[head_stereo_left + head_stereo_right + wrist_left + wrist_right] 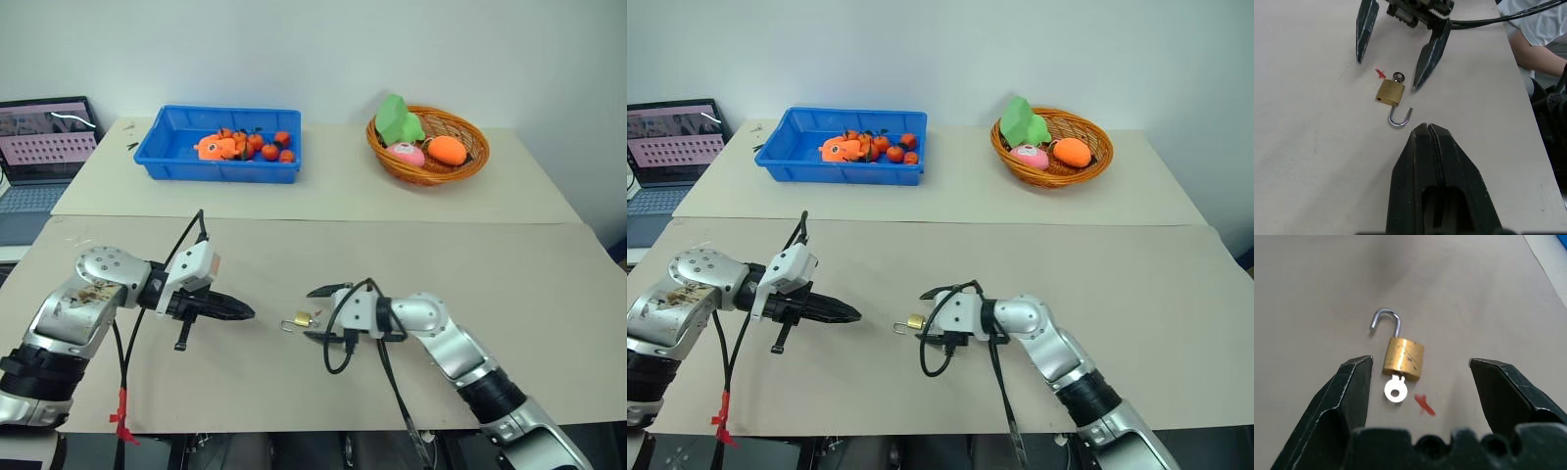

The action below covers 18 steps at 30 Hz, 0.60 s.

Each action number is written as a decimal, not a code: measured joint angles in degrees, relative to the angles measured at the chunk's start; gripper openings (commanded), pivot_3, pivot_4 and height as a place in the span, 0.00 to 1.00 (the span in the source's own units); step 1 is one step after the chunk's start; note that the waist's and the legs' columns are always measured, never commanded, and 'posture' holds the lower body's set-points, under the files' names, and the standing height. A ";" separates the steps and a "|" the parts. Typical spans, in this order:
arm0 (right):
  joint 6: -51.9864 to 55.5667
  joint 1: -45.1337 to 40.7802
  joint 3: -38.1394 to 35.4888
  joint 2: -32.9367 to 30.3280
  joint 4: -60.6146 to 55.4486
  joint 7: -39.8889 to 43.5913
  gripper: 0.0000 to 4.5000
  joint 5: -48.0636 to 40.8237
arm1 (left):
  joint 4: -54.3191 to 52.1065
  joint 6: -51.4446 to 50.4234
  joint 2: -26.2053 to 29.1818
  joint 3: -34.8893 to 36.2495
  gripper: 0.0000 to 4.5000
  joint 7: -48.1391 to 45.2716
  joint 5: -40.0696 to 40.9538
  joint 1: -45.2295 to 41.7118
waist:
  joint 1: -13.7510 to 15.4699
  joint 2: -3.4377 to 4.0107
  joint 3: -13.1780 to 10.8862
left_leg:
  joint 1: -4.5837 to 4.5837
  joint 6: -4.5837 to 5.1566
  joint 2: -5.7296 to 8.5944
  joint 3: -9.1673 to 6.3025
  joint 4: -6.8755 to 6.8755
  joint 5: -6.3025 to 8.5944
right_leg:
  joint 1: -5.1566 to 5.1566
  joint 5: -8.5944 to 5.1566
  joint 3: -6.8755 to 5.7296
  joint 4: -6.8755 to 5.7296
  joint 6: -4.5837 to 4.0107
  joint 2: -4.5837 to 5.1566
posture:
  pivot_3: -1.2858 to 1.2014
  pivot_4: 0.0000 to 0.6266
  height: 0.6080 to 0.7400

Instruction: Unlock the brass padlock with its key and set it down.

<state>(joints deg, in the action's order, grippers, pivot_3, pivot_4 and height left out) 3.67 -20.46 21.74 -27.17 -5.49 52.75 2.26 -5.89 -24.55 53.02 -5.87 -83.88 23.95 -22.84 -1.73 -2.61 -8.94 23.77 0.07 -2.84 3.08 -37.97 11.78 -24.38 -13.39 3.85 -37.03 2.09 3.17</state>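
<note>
Small brass padlock [1403, 358] with golden-yellow body and thin silver U-shaped shackle [1385, 320], lying flat on the pale tabletop [490, 284] between the two grippers; the shackle is swung free at one end, so the lock appears open. The small silvery flat key [1396, 390] stands in the keyhole, its round bow beside a tiny red mark [1424, 404]. Right gripper [1420, 367]: jaws spread wide either side of the lock, touching nothing. Left gripper [1428, 130]: fingers pressed together, empty, tip just beside the shackle. Judged handling: rigid, light, smooth metal, likely to skid or pivot; best pinched across the flat brass faces, not the loose shackle or key.
</note>
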 measured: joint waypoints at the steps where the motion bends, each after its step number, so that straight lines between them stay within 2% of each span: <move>1: 2.69 1.44 -1.27 -0.87 -1.90 0.38 0.83 -1.93 | -0.05 0.03 -0.09 0.00 0.00 0.07 0.01 0.03 | 0.13 0.00 0.00 | 0.00 0.00 0.00 0.00 0.00 0.00 | 0.00 0.00 0.00 0.00 0.00 0.00 | 0.52 0.24 1.00; 6: 14.25 10.05 -7.35 -5.40 -10.92 1.92 0.83 -10.14 | -0.16 0.04 -0.27 0.09 0.00 0.57 0.18 0.70 | 0.92 0.00 0.00 | -0.01 0.00 -0.01 0.01 0.01 0.00 | 0.00 -0.01 0.00 0.02 0.00 0.01 | 0.52 0.24 1.00; 12: 18.27 13.36 -9.14 -1.33 -13.32 -6.03 0.83 -10.37 | -0.51 -0.89 -2.24 0.51 0.00 3.39 1.00 1.30 | 0.73 0.00 0.00 | -0.04 0.00 -0.02 0.03 0.01 0.00 | 0.00 -0.22 0.01 0.00 0.26 0.00 | 0.52 0.24 1.00; 14: 19.29 13.38 -9.77 0.53 -13.55 -9.36 0.83 -10.23 | -0.23 -3.02 -5.32 2.15 0.00 7.07 2.33 1.37 | 0.88 0.00 0.00 | -0.01 0.00 -0.01 0.01 0.01 0.00 | 0.00 -0.18 0.01 0.01 0.31 0.00 | 0.52 0.24 1.00; 18: 21.44 13.56 -14.05 4.33 -13.68 -19.70 0.83 -7.61 | 0.99 -7.25 -16.20 9.87 0.00 23.39 4.51 1.72 | 1.23 -0.01 0.01 | 0.03 0.00 0.06 -0.04 0.01 0.00 | 0.03 -0.03 -0.01 0.02 0.19 0.07 | 0.52 0.24 1.00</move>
<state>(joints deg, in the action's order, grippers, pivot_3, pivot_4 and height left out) 25.11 -6.90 7.69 -22.85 -19.18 33.05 -5.35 -4.89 -31.81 36.82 4.00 -60.50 28.46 -21.13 -0.50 -2.62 -8.94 23.80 0.07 -2.78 3.04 -37.96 11.78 -24.36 -13.42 3.85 -37.01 2.27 3.24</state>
